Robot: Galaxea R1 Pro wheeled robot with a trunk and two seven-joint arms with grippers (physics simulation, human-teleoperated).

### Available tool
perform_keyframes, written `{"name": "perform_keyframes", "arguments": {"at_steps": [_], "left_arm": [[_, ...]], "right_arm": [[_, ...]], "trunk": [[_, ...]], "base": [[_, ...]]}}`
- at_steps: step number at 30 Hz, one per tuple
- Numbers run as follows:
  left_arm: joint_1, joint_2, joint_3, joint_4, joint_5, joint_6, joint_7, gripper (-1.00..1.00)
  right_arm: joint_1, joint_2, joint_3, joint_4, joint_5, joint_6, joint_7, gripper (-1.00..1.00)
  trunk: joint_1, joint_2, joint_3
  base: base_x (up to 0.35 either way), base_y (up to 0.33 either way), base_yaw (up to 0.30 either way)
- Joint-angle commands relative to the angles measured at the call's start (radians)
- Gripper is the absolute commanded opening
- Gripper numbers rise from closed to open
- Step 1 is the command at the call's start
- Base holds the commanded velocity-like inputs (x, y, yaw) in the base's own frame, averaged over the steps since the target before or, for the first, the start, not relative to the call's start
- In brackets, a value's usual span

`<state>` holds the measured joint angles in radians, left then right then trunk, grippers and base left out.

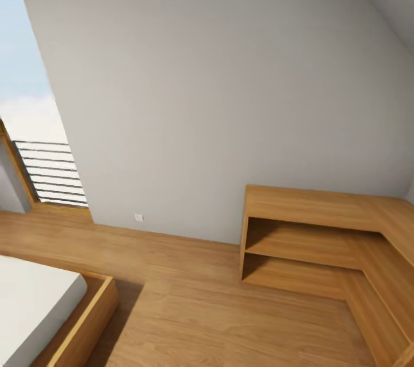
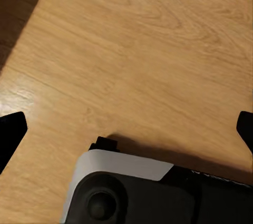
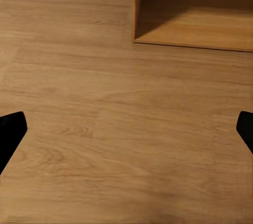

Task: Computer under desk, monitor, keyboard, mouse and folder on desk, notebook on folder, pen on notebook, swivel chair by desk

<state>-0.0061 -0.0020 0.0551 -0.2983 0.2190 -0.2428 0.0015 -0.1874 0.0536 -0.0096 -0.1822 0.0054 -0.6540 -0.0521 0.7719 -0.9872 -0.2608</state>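
Facing a wooden shelf bench point(image 1: 322, 240), left tool point(image 2: 126, 129) and right tool point(image 3: 126, 129) spread wide, empty.

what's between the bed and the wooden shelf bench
In the head view, just bare wooden floor lies between the bed and the shelf bench; nothing stands on that stretch.

Colours and finishes, bedroom corner

Floor point(image 1: 230, 309): light honey wood with visible grain. Sloped wall point(image 1: 201, 79): plain pale grey. Shelf bench point(image 1: 322, 240): matching light wood. Bed point(image 1: 34, 304): white mattress in a wooden frame. Railing point(image 1: 52, 174): dark horizontal bars against pale blue sky. Robot base point(image 2: 158, 192): black with a light grey panel.
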Motion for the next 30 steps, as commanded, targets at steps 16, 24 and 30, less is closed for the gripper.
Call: {"name": "perform_keyframes", "arguments": {"at_steps": [16,24,30], "left_arm": [[-0.001,-0.001,0.003,0.014,0.006,-0.072,0.005,1.00],[-0.001,0.000,0.005,0.014,0.007,-0.086,0.005,1.00],[-0.001,0.000,0.006,0.014,0.008,-0.087,0.005,1.00]], "right_arm": [[-0.001,-0.001,0.000,0.006,0.002,-0.003,-0.007,1.00],[-0.001,-0.001,0.005,0.006,0.005,-0.010,-0.072,1.00],[-0.001,0.000,0.008,0.006,0.006,-0.037,-0.085,1.00]], "trunk": [[0.000,-0.001,-0.001],[0.000,-0.001,-0.001],[0.000,-0.001,-0.001]], "base": [[0.000,0.000,0.285],[0.000,0.000,0.285],[0.000,0.000,0.284]]}}
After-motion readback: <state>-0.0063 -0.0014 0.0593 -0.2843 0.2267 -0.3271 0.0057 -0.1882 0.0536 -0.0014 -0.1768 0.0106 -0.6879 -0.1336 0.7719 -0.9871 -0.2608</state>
